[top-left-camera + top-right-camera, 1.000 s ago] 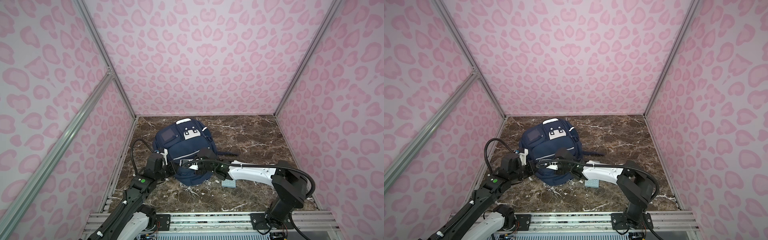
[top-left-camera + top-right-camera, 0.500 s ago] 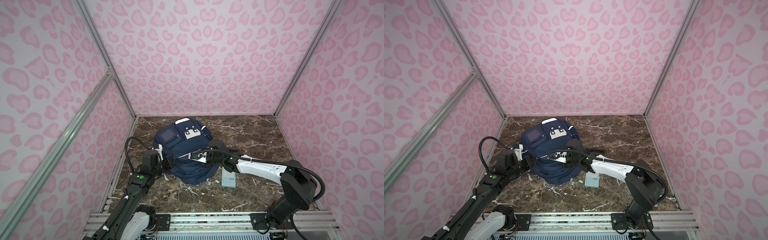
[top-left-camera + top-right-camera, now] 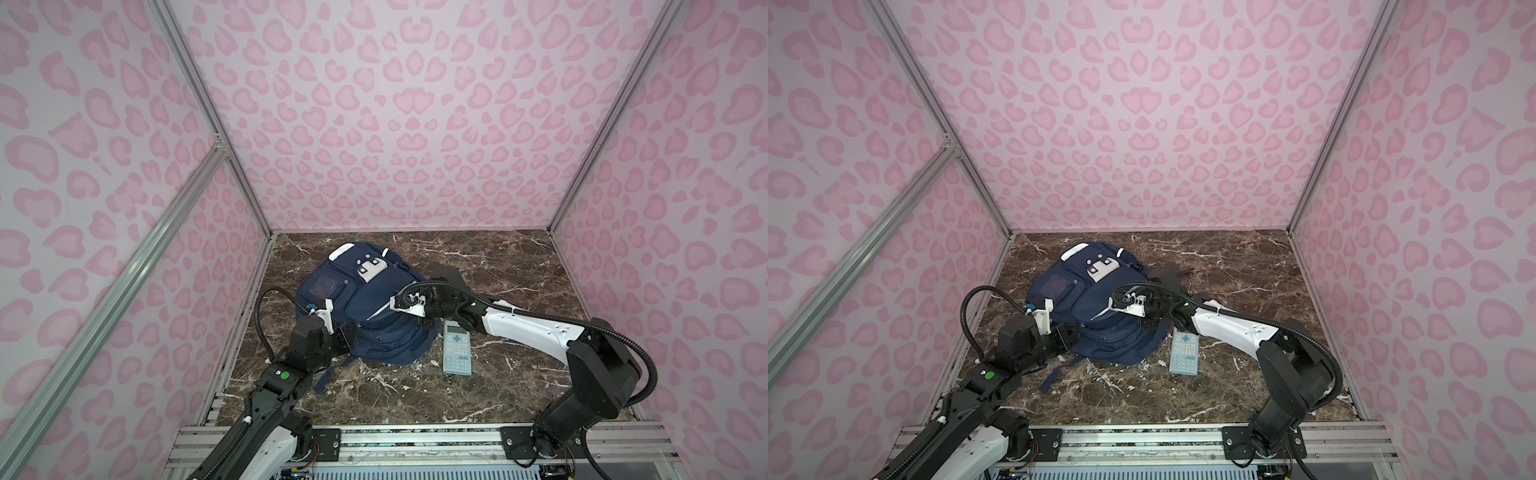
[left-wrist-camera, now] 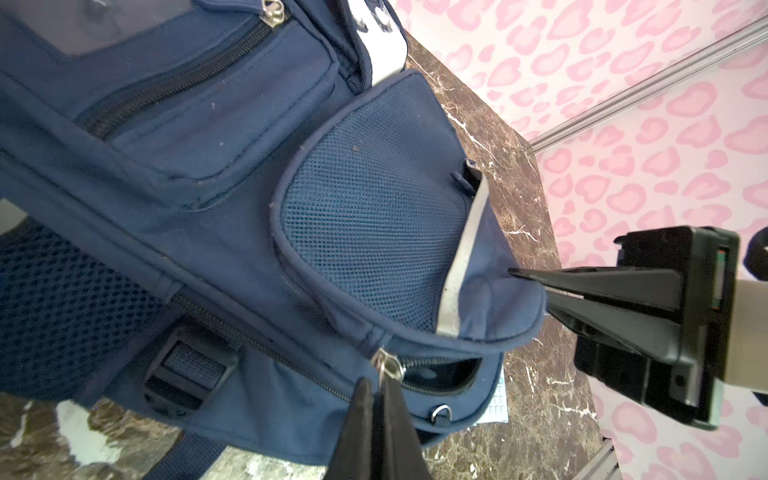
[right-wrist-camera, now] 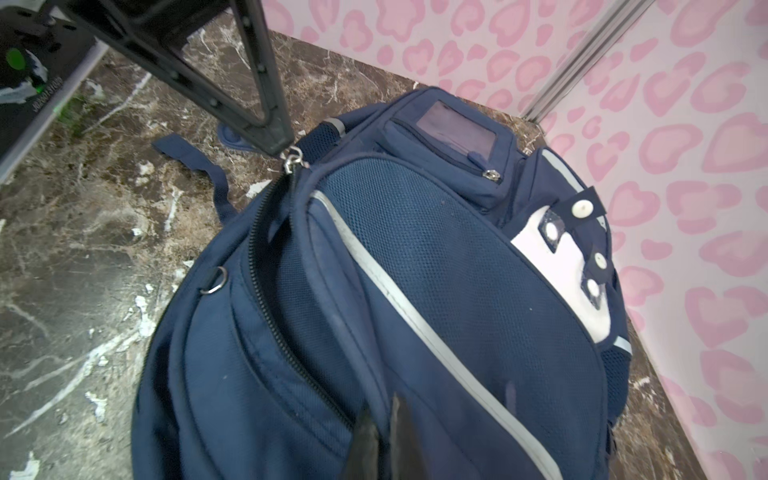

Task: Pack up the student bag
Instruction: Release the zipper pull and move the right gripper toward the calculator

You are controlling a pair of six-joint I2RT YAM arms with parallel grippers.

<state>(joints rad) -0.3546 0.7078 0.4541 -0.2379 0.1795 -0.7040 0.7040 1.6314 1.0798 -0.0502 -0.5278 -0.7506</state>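
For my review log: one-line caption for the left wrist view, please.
Left hand pinches the zipper pull of the student bag; right hand clamps the edge of its front pocket.

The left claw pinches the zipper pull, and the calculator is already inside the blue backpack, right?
No: both top views show the calculator lying on the table beside the backpack, not inside. The left claw does pinch the zipper pull in the left wrist view.

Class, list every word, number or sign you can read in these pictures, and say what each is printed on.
Nothing can be quoted.
Calculator: key markings too small to read.
Left arm: white print on its side, blurred, unreadable.
Student bag: no lettering seen.
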